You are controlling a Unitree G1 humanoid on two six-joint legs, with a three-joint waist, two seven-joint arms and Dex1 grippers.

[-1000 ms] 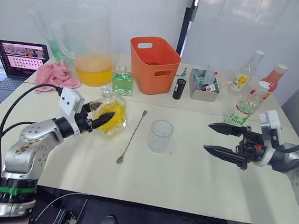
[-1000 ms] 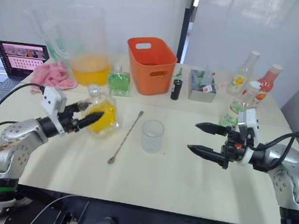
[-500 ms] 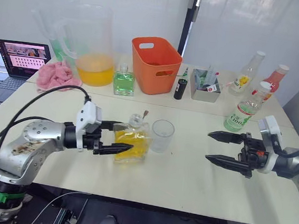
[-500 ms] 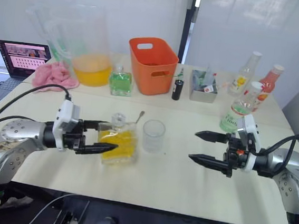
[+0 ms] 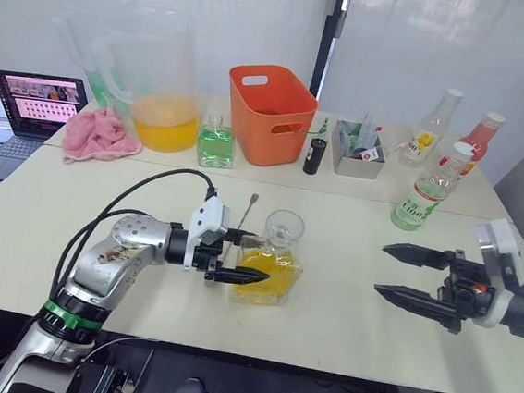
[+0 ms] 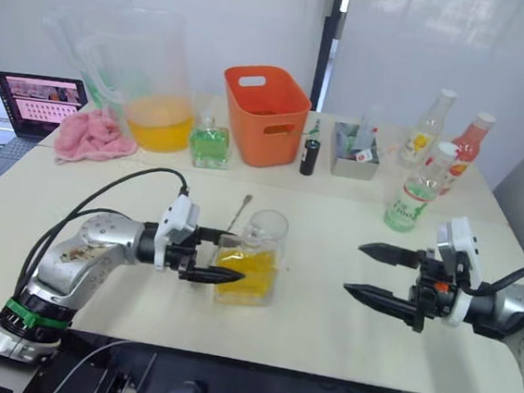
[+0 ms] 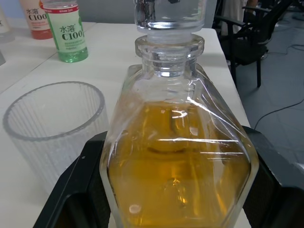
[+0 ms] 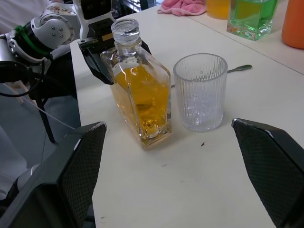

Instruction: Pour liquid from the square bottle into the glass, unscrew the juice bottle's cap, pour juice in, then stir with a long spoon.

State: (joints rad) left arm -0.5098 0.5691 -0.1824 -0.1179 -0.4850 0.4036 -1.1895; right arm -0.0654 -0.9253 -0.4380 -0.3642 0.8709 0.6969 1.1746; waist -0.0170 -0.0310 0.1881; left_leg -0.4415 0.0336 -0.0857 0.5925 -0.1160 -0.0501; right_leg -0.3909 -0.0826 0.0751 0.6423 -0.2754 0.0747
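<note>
The square bottle, holding yellow liquid and with its ball stopper in, stands upright on the table just in front of the glass. My left gripper is shut on the bottle's body, one black finger on each side. The glass is empty, and close beside the bottle. The long spoon lies behind them, partly hidden by the gripper. The juice bottle with its white cap stands at the right. My right gripper hovers open to the right of the glass, holding nothing.
Along the back stand a large pitcher of orange liquid, a green-liquid bottle, an orange basket, a small dark bottle, a grey tray, and yellow-labelled and pink-red bottles. A pink cloth and a laptop are at the left.
My left gripper has carried the square bottle rightward from the table's left side to just in front of the glass. The right gripper has drifted slightly right, still open.
</note>
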